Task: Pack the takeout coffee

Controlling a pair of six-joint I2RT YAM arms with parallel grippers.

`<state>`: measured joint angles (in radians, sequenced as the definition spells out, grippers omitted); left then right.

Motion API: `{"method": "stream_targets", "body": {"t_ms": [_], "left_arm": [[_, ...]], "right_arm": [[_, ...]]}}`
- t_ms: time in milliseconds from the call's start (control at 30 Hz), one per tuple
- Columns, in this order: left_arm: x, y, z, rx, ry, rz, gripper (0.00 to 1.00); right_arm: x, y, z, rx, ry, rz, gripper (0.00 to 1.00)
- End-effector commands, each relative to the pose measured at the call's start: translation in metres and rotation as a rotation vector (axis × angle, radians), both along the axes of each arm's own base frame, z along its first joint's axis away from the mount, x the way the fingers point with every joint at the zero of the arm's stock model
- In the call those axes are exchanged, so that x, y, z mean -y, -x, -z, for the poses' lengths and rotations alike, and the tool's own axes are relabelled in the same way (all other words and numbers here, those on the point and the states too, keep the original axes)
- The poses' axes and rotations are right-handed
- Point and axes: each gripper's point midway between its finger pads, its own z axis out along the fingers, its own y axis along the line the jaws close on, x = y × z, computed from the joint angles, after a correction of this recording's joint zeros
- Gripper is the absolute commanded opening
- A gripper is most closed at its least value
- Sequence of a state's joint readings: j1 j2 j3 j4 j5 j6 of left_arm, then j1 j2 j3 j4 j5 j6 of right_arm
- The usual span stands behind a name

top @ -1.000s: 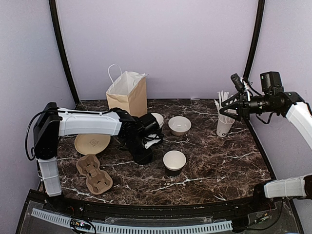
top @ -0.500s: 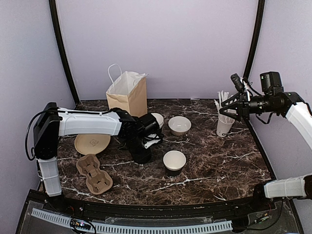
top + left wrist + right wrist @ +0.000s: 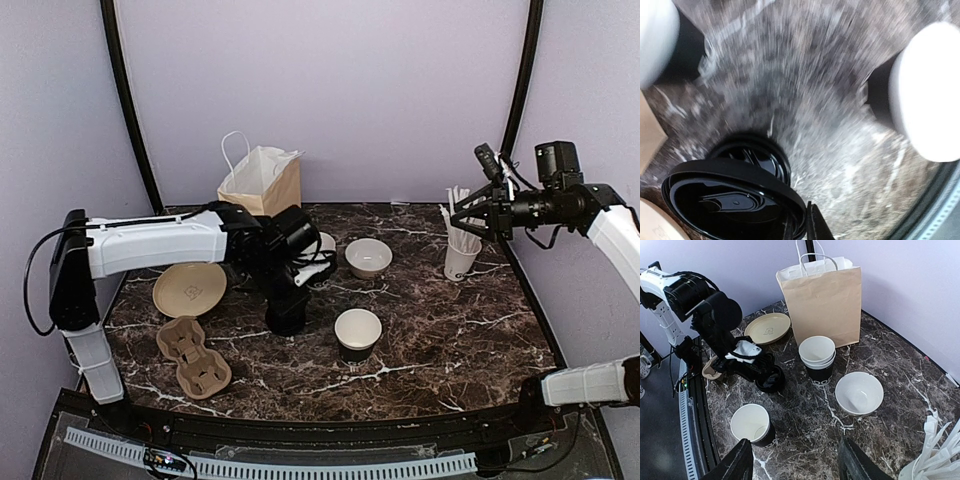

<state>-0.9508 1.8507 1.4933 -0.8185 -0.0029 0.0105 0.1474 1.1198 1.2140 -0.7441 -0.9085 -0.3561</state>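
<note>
"Two arms, one open cup (image 3: 357, 333): which is nearer to it?"

"The left one. The left pincer (image 3: 801, 224) hangs over the middle of the counter (image 3: 450, 340). The cup stands upright just to its right and a little toward the arm bases, mouth up, with no lid on it. The right pincer (image 3: 795, 450) is well apart, up by the cup of straws (image 3: 460, 258), fingers spread wide with nothing between them."

"And what has the left got?"

"A black lid (image 3: 735, 200), I'd say. In the wrist view the fingers are pressed close together at its near rim, and the lid is sharp while the counter below is smeared. It sits tilted above the stack of lids (image 3: 760, 152)."

"So the move?"

"Lift it high above the counter and bring it up to the right pincer, which comes in to meet it. The rim grip leaves the lid off to one side of the pincer, so the lid, not the left pincer, must meet the right one."
</note>
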Motion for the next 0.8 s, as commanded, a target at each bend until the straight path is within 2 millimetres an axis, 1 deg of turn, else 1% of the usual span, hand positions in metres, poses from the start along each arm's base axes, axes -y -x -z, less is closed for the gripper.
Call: {"method": "stream_targets", "body": {"t_ms": [0, 33, 67, 100, 133, 167, 200, 233, 267, 300, 333, 367, 400, 433, 600, 667, 700, 767], "left_arm": [[0.028, -0.002, -0.124, 0.105, 0.346, 0.002, 0.12], [0.033, 0.001, -0.137, 0.105, 0.391, 0.014, 0.11], [0.039, 0.000, -0.160, 0.141, 0.464, 0.020, 0.11], [0.042, 0.002, -0.173, 0.147, 0.510, 0.033, 0.11], [0.046, 0.001, -0.196, 0.191, 0.590, 0.044, 0.11], [0.049, 0.005, -0.207, 0.199, 0.636, 0.061, 0.11], [0.051, 0.006, -0.226, 0.243, 0.717, 0.078, 0.11], [0.053, 0.010, -0.236, 0.254, 0.768, 0.098, 0.12], [0.053, 0.014, -0.253, 0.292, 0.847, 0.118, 0.13], [0.054, 0.021, -0.261, 0.290, 0.894, 0.150, 0.13], [0.054, 0.026, -0.274, 0.315, 0.962, 0.169, 0.14], [0.052, 0.035, -0.285, 0.315, 1.011, 0.202, 0.15], [0.054, 0.038, -0.288, 0.313, 1.053, 0.222, 0.15], [0.053, 0.042, -0.294, 0.317, 1.079, 0.231, 0.15], [0.058, 0.051, -0.298, 0.278, 1.147, 0.266, 0.16], [0.060, 0.052, -0.296, 0.258, 1.151, 0.270, 0.16], [0.062, 0.051, -0.300, 0.268, 1.166, 0.274, 0.15], [0.063, 0.051, -0.301, 0.266, 1.175, 0.277, 0.15]], "right_arm": [[-0.007, -0.011, -0.032, 0.049, -0.076, -0.017, 0.58], [-0.011, -0.011, -0.035, 0.041, -0.097, -0.031, 0.58], [-0.017, -0.012, -0.039, 0.024, -0.122, -0.050, 0.59], [-0.022, -0.014, -0.041, 0.001, -0.143, -0.058, 0.61], [-0.030, -0.013, -0.043, -0.019, -0.163, -0.080, 0.65], [-0.038, -0.013, -0.045, -0.042, -0.179, -0.099, 0.68], [-0.046, -0.011, -0.045, -0.060, -0.189, -0.122, 0.71], [-0.056, -0.007, -0.046, -0.076, -0.199, -0.153, 0.75], [-0.065, -0.003, -0.048, -0.112, -0.221, -0.181, 0.78], [-0.076, 0.000, -0.050, -0.155, -0.247, -0.215, 0.80], [-0.086, 0.003, -0.052, -0.209, -0.276, -0.252, 0.81], [-0.094, 0.005, -0.055, -0.256, -0.306, -0.282, 0.82], [-0.103, 0.006, -0.056, -0.297, -0.326, -0.306, 0.83], [-0.111, 0.006, -0.059, -0.320, -0.340, -0.327, 0.84], [-0.148, 0.015, -0.069, -0.380, -0.355, -0.423, 0.91], [-0.159, 0.017, -0.075, -0.397, -0.371, -0.459, 0.95], [-0.164, 0.018, -0.075, -0.413, -0.371, -0.468, 0.97], [-0.174, 0.021, -0.074, -0.437, -0.367, -0.493, 0.99]]}}
